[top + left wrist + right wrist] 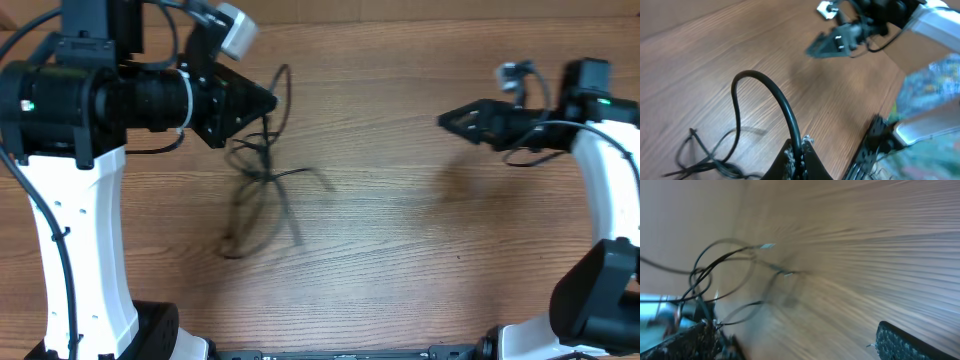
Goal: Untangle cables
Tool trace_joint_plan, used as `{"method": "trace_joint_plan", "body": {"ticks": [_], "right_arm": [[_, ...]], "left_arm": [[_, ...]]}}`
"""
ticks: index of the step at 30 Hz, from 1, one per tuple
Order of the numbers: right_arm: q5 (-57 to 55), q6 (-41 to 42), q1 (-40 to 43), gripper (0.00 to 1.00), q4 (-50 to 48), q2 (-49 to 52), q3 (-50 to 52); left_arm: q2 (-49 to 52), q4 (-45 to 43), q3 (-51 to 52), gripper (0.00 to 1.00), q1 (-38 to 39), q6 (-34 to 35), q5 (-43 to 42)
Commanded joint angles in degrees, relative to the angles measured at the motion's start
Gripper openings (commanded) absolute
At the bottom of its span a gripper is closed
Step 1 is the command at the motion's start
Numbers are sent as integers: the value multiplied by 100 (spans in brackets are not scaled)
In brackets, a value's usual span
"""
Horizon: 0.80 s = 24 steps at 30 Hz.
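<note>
Nearest the left wrist camera, the left gripper [800,151] is fully closed. Its jaws pinch one strand of the cables [782,102], which rises from the fingertips in a tall arch and drops back toward the wooden table [700,40]. Beyond the arch, the rest of the cables hang in the air as a loose knot of thin black strands, with several loops and free ends spreading from it. Seen from overhead, this knot sits left of the table's centre, just beside the left gripper's tip. One loop curves up past the tip, and longer loops trail toward the robot's side of the table. Farther off, across a stretch of wood, the right gripper [445,120] hovers well apart from the cables, pointing toward them. Its own wrist view is blurred, but it shows the two fingers [905,342] spread wide with nothing held between them. There the cables appear only in the distance, out of contact.
</note>
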<state>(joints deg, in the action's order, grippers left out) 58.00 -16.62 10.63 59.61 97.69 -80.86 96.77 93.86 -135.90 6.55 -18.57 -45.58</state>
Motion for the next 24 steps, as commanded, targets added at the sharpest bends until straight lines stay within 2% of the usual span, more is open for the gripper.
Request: {"method": "trace_joint_plan", "body": {"ticks": [1, 5, 8, 12, 21, 23, 24], "right_arm": [[164, -144, -538, 100, -22, 26, 22], [146, -22, -1281, 100, -70, 28, 22], [-153, 750, -1764, 100, -343, 39, 22], [-356, 1499, -2350, 86, -828, 39, 24], [-1106, 2011, -3543, 81, -1344, 39, 24], [-1167, 2092, -3755, 74, -1515, 39, 24], [-1276, 2249, -3818, 68, -1578, 39, 24]], "left_arm": [[-57, 22, -118, 4, 103, -789, -269], [-57, 46, -118, 4, 142, -841, -376], [-57, 63, -118, 4, 146, -841, -621], [-57, 59, -118, 4, 278, -841, -785], [-57, 39, -118, 4, 409, -822, -809], [-57, 39, -118, 4, 409, -813, -807], [-57, 39, -120, 4, 409, -798, -807]]}}
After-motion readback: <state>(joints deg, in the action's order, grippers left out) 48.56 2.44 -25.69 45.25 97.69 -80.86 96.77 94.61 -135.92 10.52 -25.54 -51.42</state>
